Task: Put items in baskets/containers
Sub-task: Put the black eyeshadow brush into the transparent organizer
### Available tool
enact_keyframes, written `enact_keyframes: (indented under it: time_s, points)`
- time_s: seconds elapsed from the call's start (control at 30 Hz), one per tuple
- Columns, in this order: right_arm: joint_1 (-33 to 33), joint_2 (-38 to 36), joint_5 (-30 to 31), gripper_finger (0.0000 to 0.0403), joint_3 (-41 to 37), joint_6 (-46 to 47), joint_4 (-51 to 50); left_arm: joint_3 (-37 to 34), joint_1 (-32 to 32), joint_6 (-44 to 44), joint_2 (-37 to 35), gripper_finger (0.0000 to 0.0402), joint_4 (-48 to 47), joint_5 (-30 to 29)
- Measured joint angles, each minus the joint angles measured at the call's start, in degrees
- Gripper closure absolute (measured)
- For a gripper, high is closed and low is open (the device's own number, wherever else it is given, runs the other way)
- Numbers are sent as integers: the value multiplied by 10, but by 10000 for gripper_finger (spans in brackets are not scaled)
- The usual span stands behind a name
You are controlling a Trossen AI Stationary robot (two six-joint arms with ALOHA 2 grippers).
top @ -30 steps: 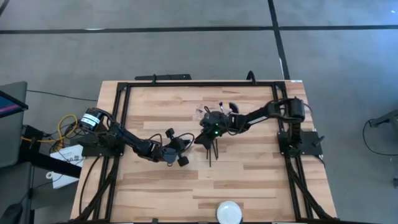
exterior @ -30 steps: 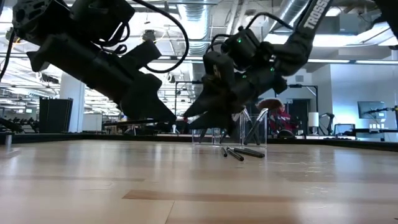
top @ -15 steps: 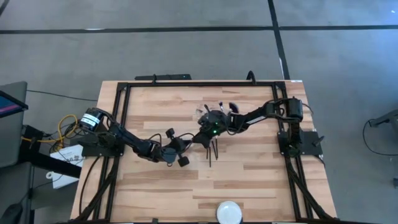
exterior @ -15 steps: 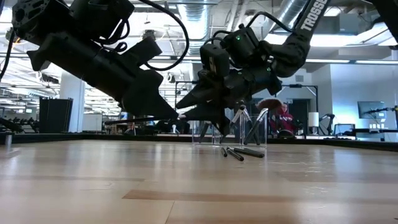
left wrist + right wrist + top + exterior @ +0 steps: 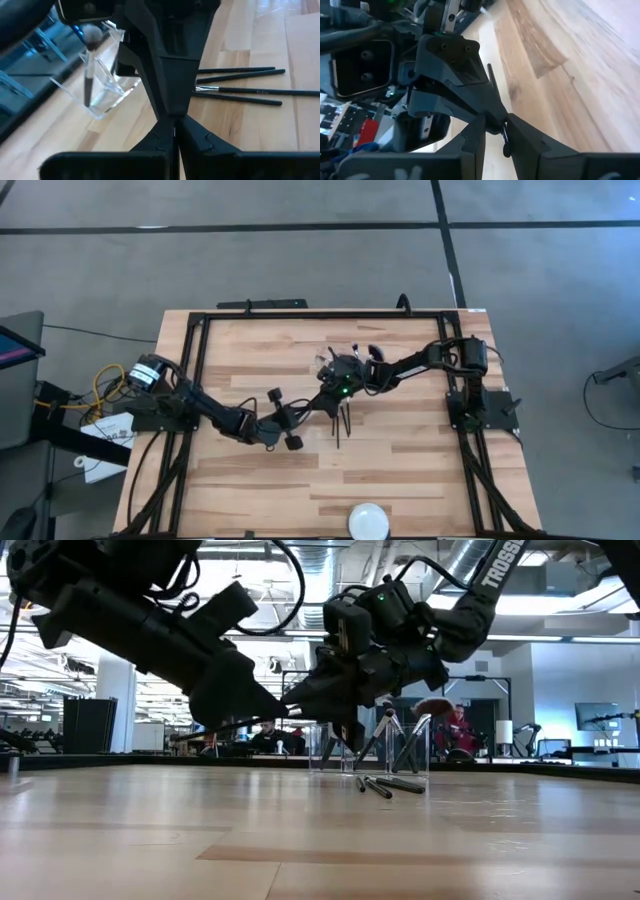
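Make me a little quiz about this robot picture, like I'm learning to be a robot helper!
1. True or false: the left hand is pinching a thin brush.
2. In the left wrist view, how many brushes lie flat on the table?
3. Where is the white disc?
A. by the table's edge, far from both arms
B. inside the clear container
C. in the left hand

Key: 1 true; 2 four; 3 A.
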Motion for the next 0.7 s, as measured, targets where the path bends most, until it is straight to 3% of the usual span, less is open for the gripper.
enact_keyframes:
  time_s: [0.53,0.7]
  points:
    - [-4,0,-6,336,0,-4,1,0,-8,7,0,398,1,-27]
    - [-4,0,-6,355,0,-17,0,0,-8,7,0,397,0,-26]
